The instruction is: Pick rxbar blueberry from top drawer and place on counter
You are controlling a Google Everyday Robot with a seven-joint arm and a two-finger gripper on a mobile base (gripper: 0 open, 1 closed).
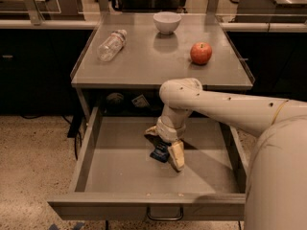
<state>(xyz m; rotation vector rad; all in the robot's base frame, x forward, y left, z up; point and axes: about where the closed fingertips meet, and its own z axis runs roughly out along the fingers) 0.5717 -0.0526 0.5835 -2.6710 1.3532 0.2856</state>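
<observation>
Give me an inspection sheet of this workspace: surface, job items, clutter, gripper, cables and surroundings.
Surface: counter, grey metal; top drawer below it stands open.
Job's things: rxbar blueberry inside the drawer, right at the gripper; not on the counter yet.
Clutter: plastic bottle lying on its side, white bowl and red apple, all on the counter.
Grippers: gripper low inside the drawer, over the bar.
Cables: what looks like a dark cable left of the drawer.
Surroundings: speckled floor; further counters behind.
</observation>
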